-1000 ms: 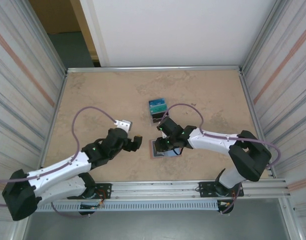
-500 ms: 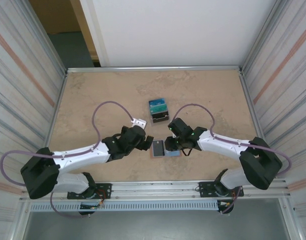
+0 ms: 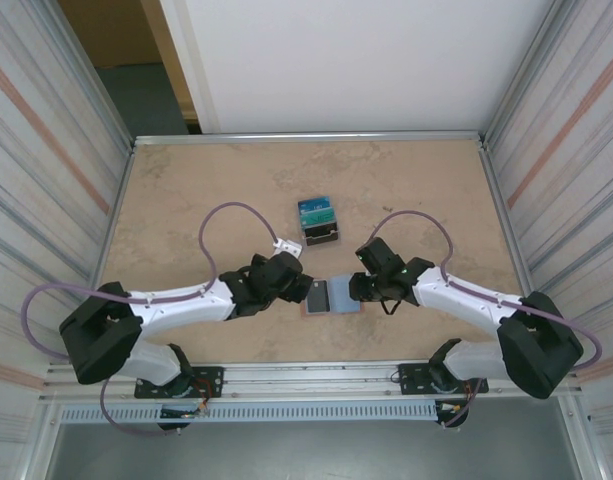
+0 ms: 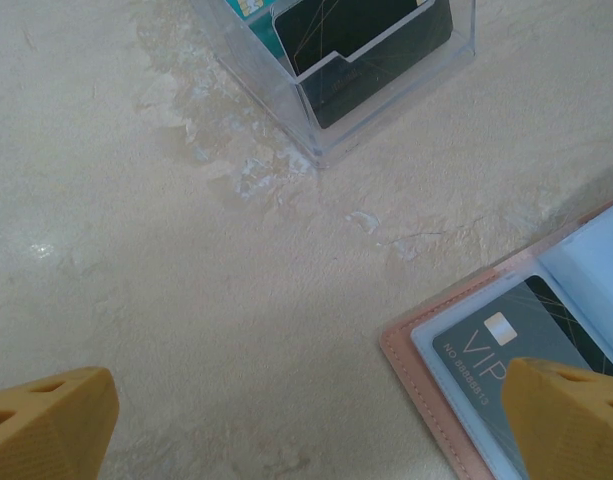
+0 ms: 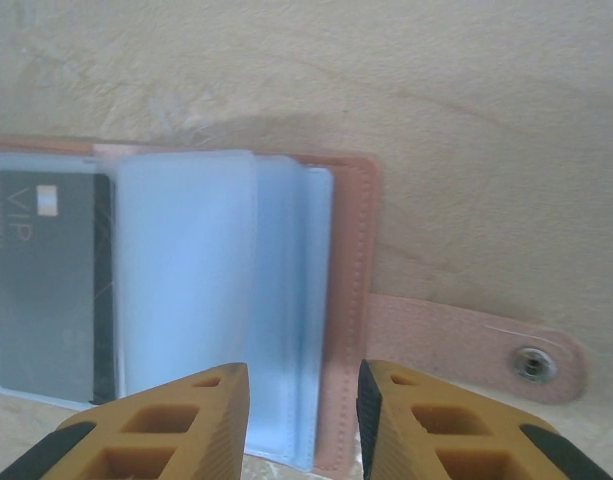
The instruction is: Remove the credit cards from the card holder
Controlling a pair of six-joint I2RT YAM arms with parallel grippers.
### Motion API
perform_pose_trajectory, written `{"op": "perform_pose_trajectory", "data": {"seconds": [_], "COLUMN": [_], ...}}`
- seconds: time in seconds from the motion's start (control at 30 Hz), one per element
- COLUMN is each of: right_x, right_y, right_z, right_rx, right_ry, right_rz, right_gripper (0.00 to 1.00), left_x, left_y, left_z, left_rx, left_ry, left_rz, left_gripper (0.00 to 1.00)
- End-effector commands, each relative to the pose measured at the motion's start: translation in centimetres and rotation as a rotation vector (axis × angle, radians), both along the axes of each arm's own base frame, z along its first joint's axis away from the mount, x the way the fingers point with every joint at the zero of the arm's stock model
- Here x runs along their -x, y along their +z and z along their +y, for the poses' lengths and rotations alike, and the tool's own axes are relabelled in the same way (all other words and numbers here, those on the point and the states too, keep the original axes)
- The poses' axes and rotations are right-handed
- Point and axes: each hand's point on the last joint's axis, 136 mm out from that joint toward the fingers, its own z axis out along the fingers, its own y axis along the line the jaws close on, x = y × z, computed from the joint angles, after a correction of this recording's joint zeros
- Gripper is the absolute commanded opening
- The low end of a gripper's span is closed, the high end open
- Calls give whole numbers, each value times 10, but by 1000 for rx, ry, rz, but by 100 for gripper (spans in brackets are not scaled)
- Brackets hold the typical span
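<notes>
Table (image 3: 186,190): card holder (image 3: 334,298) open, long axis L-R, tab (image 5: 466,345) rightward

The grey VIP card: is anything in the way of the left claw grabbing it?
The clear sleeve is. The left gripper hangs open by the grey VIP card, one finger over it. The card lies inside the card holder's sleeve.

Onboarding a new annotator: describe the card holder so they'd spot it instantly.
On the beige table, look near the front edge, between the left gripper and the right gripper. The card holder lies open and flat there: salmon-pink border, pale blue sleeves, a dark VIP card showing. The clear stand behind it is upright and transparent, not pink.
</notes>
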Motion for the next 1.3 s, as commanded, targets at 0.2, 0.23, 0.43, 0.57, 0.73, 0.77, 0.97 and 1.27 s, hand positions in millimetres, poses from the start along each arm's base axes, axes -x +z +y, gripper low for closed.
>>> {"op": "perform_pose_trajectory", "data": {"seconds": [0.2, 0.23, 0.43, 0.57, 0.73, 0.77, 0.97, 1.27], "right_x": [-3, -4, -1, 1, 0, 0, -5, -2], "right_y": [15, 20, 41, 53, 76, 79, 85, 75], "right_z": [-50, -56, -83, -92, -79, -73, -40, 11], "right_rx": [43, 40, -11, -54, -168, -198, -319, -257], "right_ry": [-171, -189, -281, -317, -304, -292, -236, -106], "right_rz": [-54, -68, -129, -155, -184, -183, -156, -102], "right_gripper": [35, 35, 38, 47, 56, 57, 50, 48], "left_x": [-5, -5, -6, -6, -7, -7, -6, -5], "left_y": [3, 3, 0, -2, -5, -7, -19, -35], "left_z": [-5, -5, -4, -5, -7, -7, -8, -7], "left_rx": [0, -1, -2, -4, -10, -11, -5, 31], "left_ry": [24, 27, 33, 31, 34, 36, 45, 62], "left_rz": [-18, -20, -21, -18, -13, -12, 30, 85], "left_gripper": [99, 99, 99, 99, 99, 99, 99, 99]}}
